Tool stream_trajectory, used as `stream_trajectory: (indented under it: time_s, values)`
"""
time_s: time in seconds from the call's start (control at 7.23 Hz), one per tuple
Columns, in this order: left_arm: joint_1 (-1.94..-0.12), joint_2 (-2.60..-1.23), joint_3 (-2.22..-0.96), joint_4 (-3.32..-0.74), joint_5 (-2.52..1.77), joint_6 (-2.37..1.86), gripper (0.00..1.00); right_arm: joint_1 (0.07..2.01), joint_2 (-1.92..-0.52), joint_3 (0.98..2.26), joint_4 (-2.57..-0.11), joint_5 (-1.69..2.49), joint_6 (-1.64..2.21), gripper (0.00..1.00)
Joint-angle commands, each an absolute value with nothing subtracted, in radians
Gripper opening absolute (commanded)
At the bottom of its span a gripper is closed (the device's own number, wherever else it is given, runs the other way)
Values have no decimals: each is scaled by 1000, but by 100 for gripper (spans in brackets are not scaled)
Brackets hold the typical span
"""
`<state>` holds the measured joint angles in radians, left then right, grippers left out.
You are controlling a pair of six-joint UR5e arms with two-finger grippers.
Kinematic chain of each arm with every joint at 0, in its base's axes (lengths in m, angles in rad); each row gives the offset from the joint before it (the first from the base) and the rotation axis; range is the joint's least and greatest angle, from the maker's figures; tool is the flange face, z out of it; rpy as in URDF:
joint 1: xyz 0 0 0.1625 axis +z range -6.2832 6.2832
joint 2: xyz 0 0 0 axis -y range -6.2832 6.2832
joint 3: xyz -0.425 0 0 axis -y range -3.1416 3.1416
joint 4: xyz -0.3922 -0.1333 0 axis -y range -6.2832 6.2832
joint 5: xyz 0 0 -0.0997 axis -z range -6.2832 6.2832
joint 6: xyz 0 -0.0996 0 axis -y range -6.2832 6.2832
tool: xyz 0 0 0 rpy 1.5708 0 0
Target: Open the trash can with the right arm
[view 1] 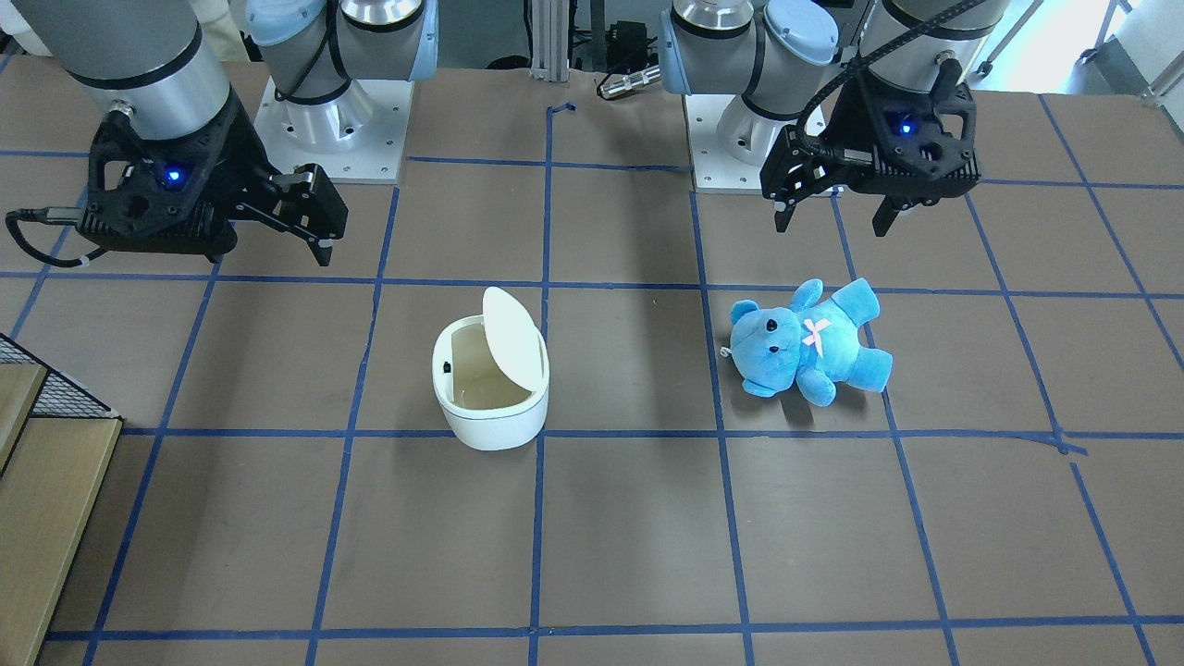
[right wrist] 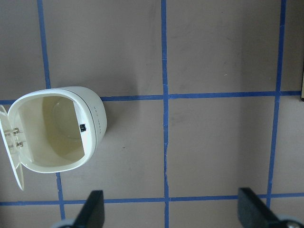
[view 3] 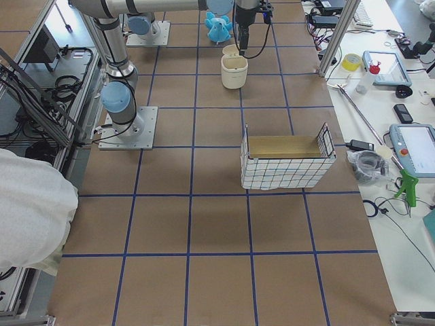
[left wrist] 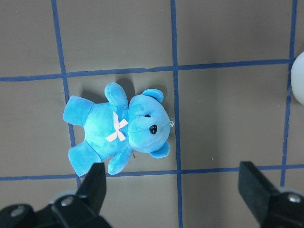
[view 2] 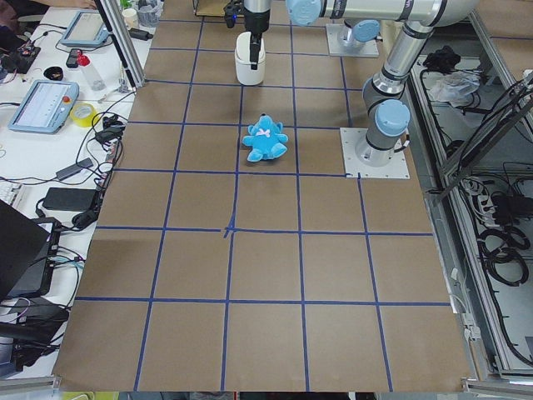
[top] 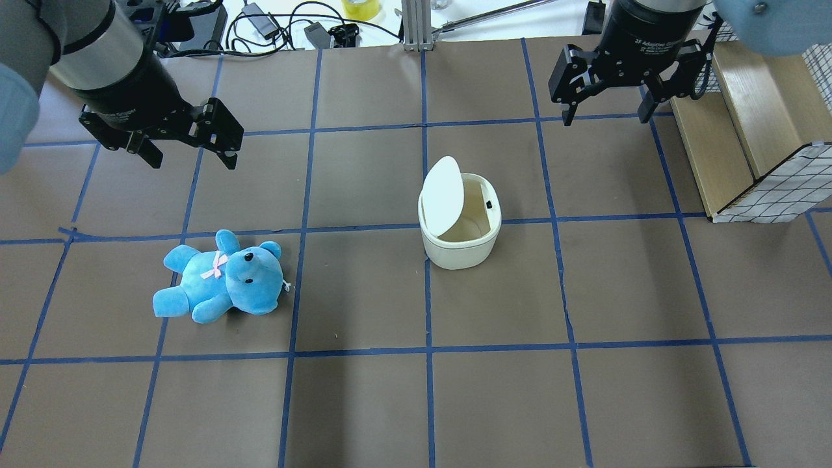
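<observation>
Brown table top (top: 364, 403) gridded with blue tape lines (top: 428, 351); a wire-mesh crate (view 3: 285, 173) with wooden lining stands on it. White side bench (view 2: 25, 154) carries tablets (view 2: 43, 106), a yellow tape roll (view 2: 83, 114) and black cables (view 2: 104, 133). Light is bright and even.

The right arm (view 1: 139, 55) and the left arm (top: 97, 49) are showing grey and silver tubes with light-blue joint caps (view 1: 800, 28), each rising from a white base plate (view 1: 384, 129) dotted with screws. Each is wearing a black 2-finger gripper, the right gripper (top: 606, 117) and the left gripper (top: 193, 159), with 1 blue light (view 1: 173, 173) glowing on its body. A thin black cable (view 1: 28, 252) with a white tie is trailing from the right one, and a thick ribbed black hose (view 1: 837, 83) is running along the left.
</observation>
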<state>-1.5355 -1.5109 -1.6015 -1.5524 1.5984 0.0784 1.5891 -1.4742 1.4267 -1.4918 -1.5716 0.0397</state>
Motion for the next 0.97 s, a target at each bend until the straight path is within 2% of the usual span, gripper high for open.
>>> stream_trajectory:
  time_s: [0.0, 0.83]
  values:
    - [-1536, -1511, -1601, -1552, 1598, 78, 100, 1580, -1474, 1427, -1488, -1572, 35, 100]
    - [-1536, -1511, -1601, -1552, 1598, 78, 100, 1568, -1474, 1427, -1486, -1571, 29, 100]
